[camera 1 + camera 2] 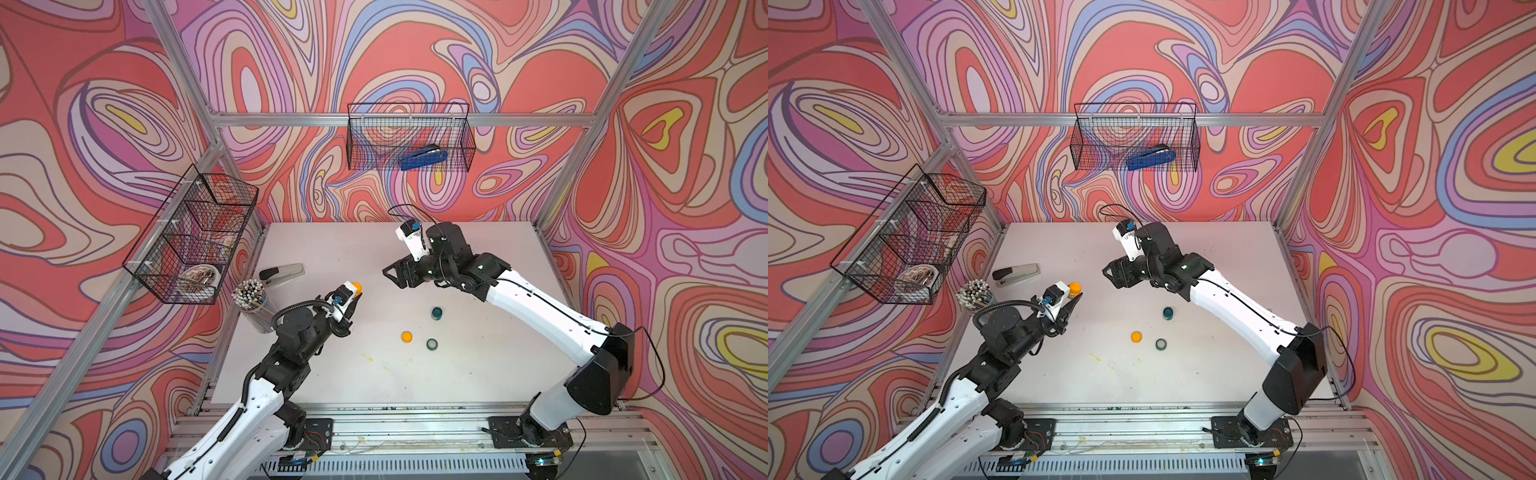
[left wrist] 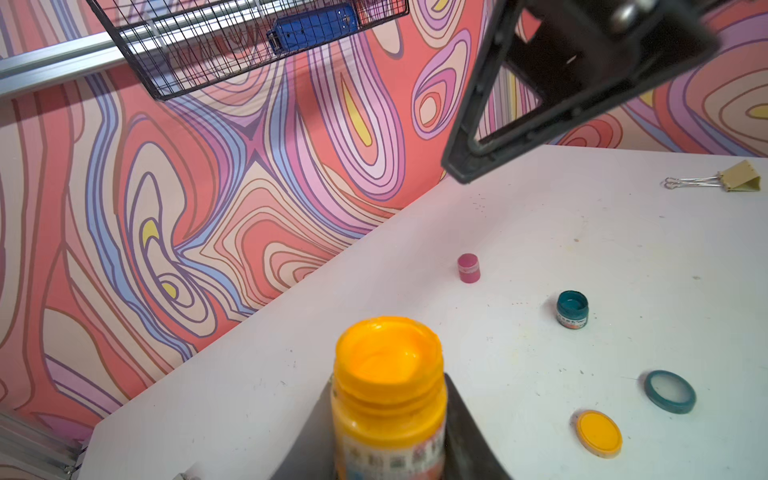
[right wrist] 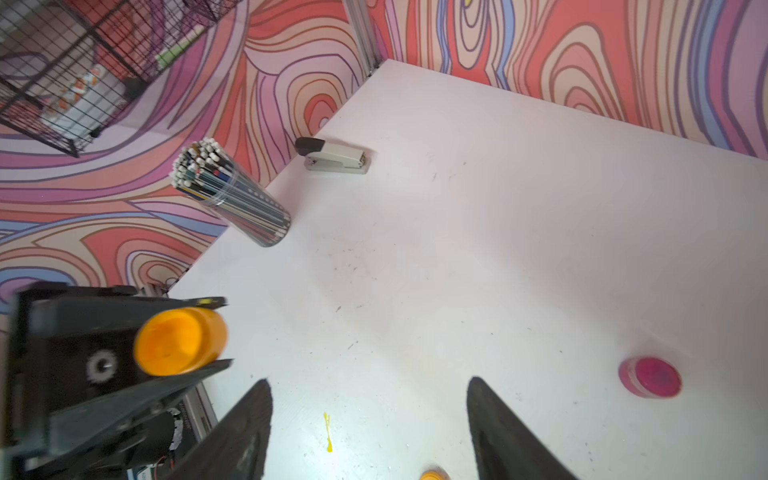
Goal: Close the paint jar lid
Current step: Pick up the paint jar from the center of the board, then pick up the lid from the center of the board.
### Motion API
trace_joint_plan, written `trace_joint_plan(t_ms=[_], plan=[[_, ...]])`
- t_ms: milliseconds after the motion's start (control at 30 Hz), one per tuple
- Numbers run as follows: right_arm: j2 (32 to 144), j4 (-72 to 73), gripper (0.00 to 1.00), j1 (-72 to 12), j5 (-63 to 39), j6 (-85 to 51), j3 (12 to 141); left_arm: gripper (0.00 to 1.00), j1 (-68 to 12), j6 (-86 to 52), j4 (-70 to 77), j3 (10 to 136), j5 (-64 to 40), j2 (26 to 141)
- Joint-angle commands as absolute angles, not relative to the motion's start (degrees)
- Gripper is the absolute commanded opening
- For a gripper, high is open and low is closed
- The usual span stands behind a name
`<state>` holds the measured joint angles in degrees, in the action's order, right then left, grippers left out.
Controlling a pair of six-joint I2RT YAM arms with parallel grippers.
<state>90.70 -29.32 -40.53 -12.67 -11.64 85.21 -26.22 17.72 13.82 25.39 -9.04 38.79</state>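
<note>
Stage: lid retrieval, by my reading. Left gripper [image 1: 354, 298], left of centre in both top views, is clamped on the uncapped yellow paint jar [image 1: 356, 287], arm reaching in from lower left. Right gripper [image 1: 392, 274], at centre, hangs with jaws spread and empty, arm bent in from lower right; next it must descend onto the yellow lid [image 1: 407, 336] at lower centre.

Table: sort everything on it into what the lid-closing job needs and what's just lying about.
Job: open yellow jar in the left gripper; yellow lid; open right gripper; maybe the open teal jar and teal lid.
Lying about: capped pink jar; grey stapler; pencil cup; binder clip.
</note>
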Motion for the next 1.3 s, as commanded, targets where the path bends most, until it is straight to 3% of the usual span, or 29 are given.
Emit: trace_joint_plan(t_ms=[0,133,567,1267], plan=[[91.49,-29.81,0.71,-40.78,-9.37,-13.49,78.25,0.25,-26.24,16.09,5.99,26.06,-13.21,33.05],[92.30,-24.37,0.66,-41.16,-11.06,-17.75,69.70,0.26,-26.22,13.32,1.14,26.46,-19.22,26.89],[99.14,-26.29,0.64,-47.06,3.19,-21.13,65.33,0.25,-26.23,9.47,1.96,25.67,-27.72,23.06],[102.96,-27.67,0.57,-50.86,6.28,-24.25,63.78,0.25,-26.20,9.41,1.93,25.40,-28.91,21.97]])
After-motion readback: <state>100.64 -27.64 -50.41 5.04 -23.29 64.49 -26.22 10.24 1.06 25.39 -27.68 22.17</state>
